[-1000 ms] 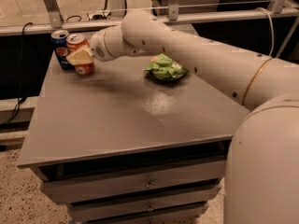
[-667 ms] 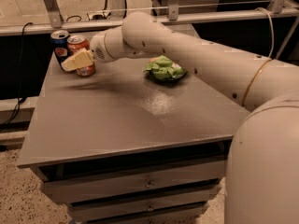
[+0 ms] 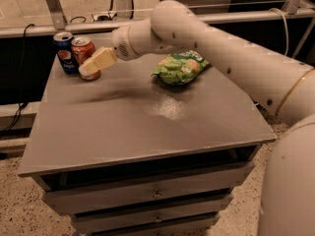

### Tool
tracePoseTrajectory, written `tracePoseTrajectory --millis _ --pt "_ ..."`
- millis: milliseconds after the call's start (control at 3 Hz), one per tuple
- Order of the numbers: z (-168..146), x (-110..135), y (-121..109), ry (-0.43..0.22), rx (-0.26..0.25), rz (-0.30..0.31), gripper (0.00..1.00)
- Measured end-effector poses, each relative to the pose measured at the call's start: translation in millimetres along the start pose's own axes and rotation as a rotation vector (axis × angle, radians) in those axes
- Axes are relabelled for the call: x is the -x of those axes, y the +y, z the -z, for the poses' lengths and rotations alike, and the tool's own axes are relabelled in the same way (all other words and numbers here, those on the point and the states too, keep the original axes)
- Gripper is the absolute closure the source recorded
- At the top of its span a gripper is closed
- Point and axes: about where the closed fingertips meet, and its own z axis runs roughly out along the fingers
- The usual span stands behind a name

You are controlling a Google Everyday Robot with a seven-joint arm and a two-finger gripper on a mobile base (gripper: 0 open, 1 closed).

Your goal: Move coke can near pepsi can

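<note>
Coke can (image 3: 83,47) against gripper (image 3: 90,66)

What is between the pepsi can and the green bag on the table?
In the camera view, the coke can stands right beside the pepsi can, with the gripper at it; bare table runs from there to the green bag.

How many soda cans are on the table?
2. The pepsi can stands at the far left corner of the table. The coke can stands close beside it, with the claw against its front. The big arm might hide another.
</note>
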Motion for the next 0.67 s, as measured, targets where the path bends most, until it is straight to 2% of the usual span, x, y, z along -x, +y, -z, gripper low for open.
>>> tracePoseTrajectory --millis 333,667 --pt "86 6 -17 -0.014 0.019 0.102 0.0" --pt "99 -2 -2 0.016 0.087 0.13 0.0"
